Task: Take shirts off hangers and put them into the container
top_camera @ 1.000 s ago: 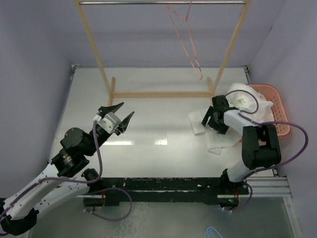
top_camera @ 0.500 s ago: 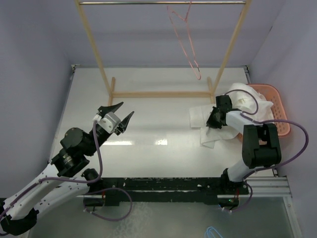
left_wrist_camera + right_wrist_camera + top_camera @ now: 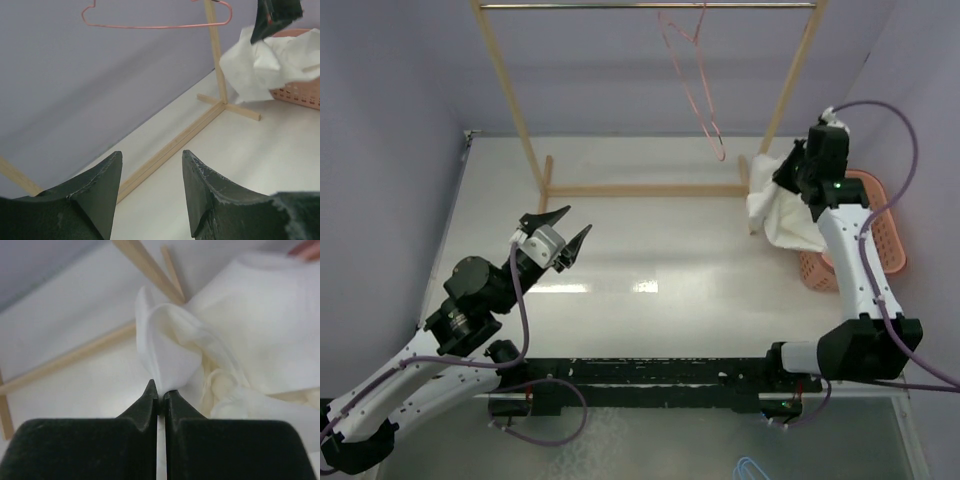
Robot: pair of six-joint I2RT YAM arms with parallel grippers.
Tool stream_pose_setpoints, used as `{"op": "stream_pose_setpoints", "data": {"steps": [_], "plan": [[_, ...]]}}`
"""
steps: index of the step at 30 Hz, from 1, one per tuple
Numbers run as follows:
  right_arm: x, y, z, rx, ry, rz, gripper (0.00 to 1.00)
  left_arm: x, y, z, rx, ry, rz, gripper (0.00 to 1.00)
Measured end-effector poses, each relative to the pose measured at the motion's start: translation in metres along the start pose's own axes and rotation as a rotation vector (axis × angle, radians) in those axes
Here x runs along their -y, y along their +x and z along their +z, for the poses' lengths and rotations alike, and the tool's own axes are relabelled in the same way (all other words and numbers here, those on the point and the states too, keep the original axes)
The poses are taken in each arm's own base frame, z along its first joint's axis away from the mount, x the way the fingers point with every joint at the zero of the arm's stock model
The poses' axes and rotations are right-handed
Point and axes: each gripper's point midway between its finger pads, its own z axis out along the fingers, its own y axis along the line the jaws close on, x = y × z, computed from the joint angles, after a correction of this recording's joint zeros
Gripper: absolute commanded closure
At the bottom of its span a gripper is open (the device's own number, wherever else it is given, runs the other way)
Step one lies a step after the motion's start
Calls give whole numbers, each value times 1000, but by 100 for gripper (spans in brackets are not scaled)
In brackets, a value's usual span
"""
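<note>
The right gripper (image 3: 161,394) is pinched fully shut on a thin fold of the white shirt (image 3: 782,215) and holds it up off the worktop (image 3: 640,255) at the far right, beside the right post of the wooden rack (image 3: 645,189). From that pinch the cloth hangs in a loose, crumpled bunch. It is thin and floppy, with soft creases and rolled edges. No collar or label can be made out. The lower part of the bunch reaches the left rim of the salmon-orange basket (image 3: 892,228). Some of it seems to lie over that rim, but most still hangs outside on the left.

The pink wire hanger (image 3: 155,26) hangs bare on the rack's rail, so the stripping step looks finished. What is left, by my judgement, is to carry the bunch rightward over the basket and let it go inside.

The left gripper (image 3: 576,222) stands about half open and empty, above the worktop to the left, well apart from the shirt.
</note>
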Motion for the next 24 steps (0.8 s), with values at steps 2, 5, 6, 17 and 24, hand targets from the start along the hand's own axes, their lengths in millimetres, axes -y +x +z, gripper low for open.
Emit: {"op": "stream_pose_setpoints", "data": {"steps": [2,5,6,17,24], "plan": [[-16,-61,-30,136,-17,-8,100,0,1,1,-2,1,0,45],[-9,-112,-56,233,-10,30,100,1,1,1,-4,2,1,45],[4,-128,-64,263,1,61,100,1,1,1,-4,2,1,45],[116,-121,-86,288,285,304,100,-1,-2,-2,7,-2,-1,45],[162,-100,-88,301,508,417,100,0,-3,-2,12,2,-2,45]]}}
